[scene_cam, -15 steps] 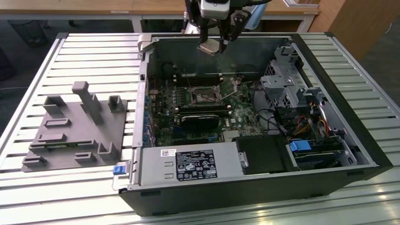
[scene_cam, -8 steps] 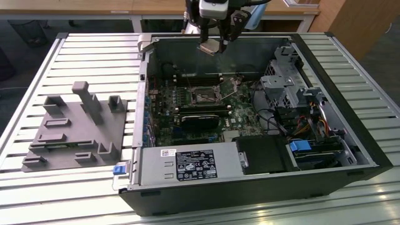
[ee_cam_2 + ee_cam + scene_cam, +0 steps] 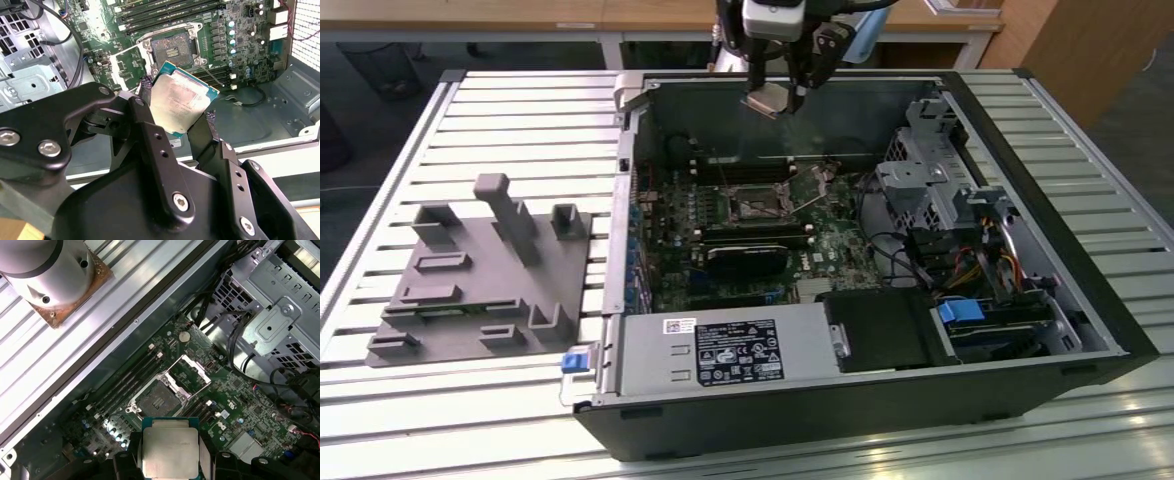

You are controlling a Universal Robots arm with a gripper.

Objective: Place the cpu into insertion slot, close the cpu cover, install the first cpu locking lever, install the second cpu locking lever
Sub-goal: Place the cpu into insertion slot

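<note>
Here the gripper (image 3: 177, 102) clamps the cpu (image 3: 184, 97) by two edges; the bare slot (image 3: 172, 49) and its flipped-open cover (image 3: 129, 62) lie beyond it.

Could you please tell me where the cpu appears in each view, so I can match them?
Exterior view: the cpu is top centre, held in the jaws over the open case.
Second wrist view: the cpu sits tilted between the jaws.
First wrist view: the cpu faces the camera between the jaws.
Shared landmark: the empty insertion slot.
</note>
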